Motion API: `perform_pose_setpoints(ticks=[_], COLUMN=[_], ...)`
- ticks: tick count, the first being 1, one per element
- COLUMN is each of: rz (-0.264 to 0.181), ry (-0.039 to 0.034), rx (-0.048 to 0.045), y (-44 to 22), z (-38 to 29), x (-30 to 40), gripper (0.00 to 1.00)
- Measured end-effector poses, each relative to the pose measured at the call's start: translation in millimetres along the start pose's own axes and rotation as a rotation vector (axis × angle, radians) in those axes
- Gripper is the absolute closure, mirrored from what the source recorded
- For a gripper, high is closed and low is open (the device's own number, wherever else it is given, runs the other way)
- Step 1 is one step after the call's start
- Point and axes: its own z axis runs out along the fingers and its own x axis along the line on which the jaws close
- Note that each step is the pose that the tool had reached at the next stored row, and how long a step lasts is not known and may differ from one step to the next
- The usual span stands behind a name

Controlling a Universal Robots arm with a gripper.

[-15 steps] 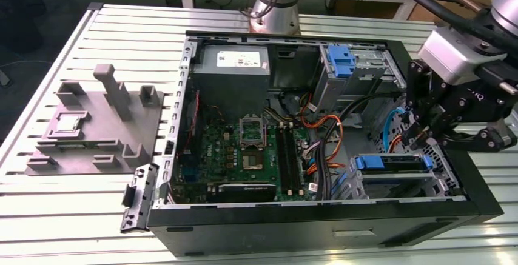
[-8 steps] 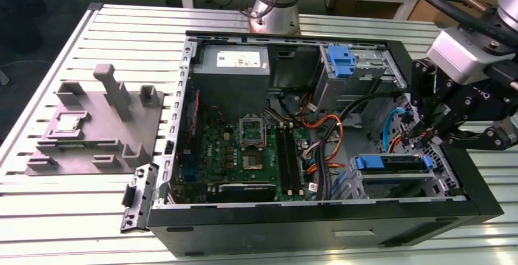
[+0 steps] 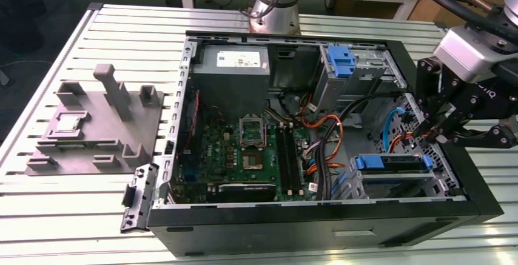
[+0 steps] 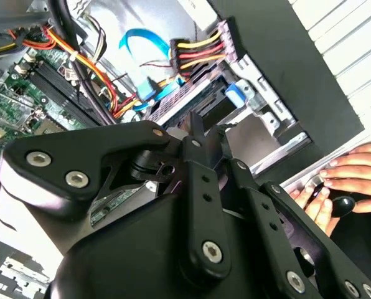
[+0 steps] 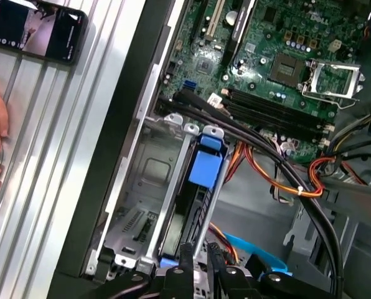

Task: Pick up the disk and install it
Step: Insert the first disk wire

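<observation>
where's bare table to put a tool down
Free: at the exterior view's left, table slats nearer the camera than the grey fixture, and the strip beyond it. Crowded: inside the case, where cables and the pincer sit by the disk.

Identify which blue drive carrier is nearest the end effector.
The carrier low on the exterior view's right, beside the end effector; the other sits higher, near the power supply.
</observation>
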Motion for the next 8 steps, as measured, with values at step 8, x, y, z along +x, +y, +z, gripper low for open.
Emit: perform_pose_setpoints(ticks=[8], rz=[-0.002], ry=[0.0000], rx=[0.0000], y=[-14.4], z=[0.8], x=[0.8], gripper=[0.76])
